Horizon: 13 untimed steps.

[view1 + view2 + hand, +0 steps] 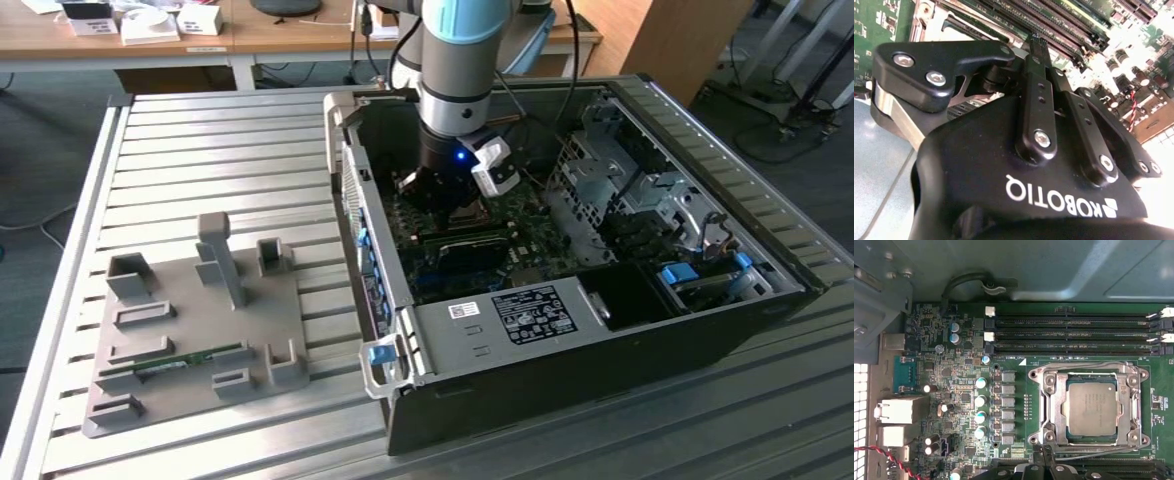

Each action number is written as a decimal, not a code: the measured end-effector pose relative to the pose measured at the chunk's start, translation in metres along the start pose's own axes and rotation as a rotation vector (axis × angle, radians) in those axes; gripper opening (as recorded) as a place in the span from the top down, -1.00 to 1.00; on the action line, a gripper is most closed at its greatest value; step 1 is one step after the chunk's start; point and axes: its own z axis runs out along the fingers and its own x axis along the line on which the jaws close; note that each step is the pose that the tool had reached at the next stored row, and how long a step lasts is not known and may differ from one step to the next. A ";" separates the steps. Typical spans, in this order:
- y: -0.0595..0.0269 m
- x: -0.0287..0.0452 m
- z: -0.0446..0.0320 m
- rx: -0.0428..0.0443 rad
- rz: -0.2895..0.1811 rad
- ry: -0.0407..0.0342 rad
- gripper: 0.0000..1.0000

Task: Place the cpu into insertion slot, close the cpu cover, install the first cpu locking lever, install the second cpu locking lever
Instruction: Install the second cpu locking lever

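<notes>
With the cpu (1092,407) seated under the closed cpu cover (1054,410), the end effector (1043,452), fingers together and empty, hovered at the socket's edge, apparently to work a lever.

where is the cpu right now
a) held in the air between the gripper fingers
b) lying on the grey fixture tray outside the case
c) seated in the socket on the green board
c, in the first wrist view the cpu lies flat inside the insertion slot, framed by the cpu cover.

Open room above the cpu cover (1089,407), memory slots (1074,332) alongside.
</notes>
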 end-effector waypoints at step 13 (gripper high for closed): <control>0.0059 0.0009 0.0017 -0.0002 0.000 -0.0009 0.79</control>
